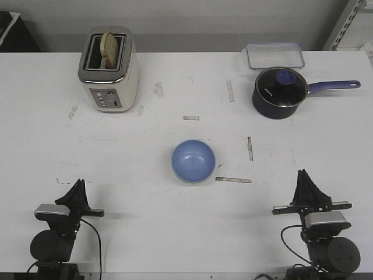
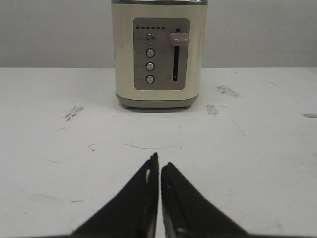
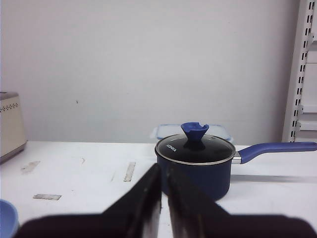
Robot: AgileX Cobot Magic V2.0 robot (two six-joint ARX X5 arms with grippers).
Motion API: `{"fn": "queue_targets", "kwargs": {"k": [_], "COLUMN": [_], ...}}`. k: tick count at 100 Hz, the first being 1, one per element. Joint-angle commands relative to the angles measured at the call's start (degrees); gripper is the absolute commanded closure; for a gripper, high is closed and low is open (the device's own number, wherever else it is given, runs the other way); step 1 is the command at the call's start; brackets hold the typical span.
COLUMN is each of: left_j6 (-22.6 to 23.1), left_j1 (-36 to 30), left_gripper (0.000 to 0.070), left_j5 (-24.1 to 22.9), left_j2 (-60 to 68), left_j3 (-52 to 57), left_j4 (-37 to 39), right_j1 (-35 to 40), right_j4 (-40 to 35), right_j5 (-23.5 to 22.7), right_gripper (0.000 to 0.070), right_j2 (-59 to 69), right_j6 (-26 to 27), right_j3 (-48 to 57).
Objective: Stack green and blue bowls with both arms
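A light blue bowl point(image 1: 193, 161) sits upright in the middle of the white table point(image 1: 145, 221), and its edge shows in the right wrist view point(image 3: 6, 218). No green bowl shows apart from it, so it is hidden or out of view. My left gripper point(image 1: 77, 184) rests at the near left, shut and empty, pointing at the toaster point(image 2: 158, 164). My right gripper point(image 1: 303, 175) rests at the near right, shut and empty, pointing at the saucepan point(image 3: 164, 169). Both are well apart from the bowl.
A cream toaster point(image 1: 109, 70) with a slice of bread in it stands at the far left and faces the left wrist camera point(image 2: 158, 54). A dark blue saucepan point(image 1: 280, 92) with a glass lid stands at the far right point(image 3: 195, 166). A clear lidded container point(image 1: 274, 55) lies behind it.
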Motion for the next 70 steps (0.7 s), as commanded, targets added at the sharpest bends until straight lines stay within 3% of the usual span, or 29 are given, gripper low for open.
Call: {"fn": "queue_targets", "kwargs": {"k": [1,70], "left_j6": [0.31,0.31], "left_j1": [0.11,0.11], "left_gripper": [0.0698,0.0698], "left_j5": [0.02,0.02], "left_j2": [-0.11,-0.11], "left_j3": [-1.27,-1.27], "left_j4": [0.70,0.70], "right_j1": [0.04,-0.20], "right_j4": [0.66,0.46], "right_j5": [-0.02,1.44], "right_gripper": [0.0691,0.0691], "right_j2": [-0.13,-0.48], "right_j6": [0.55,0.57], "right_j3": [0.28,0.26]}}
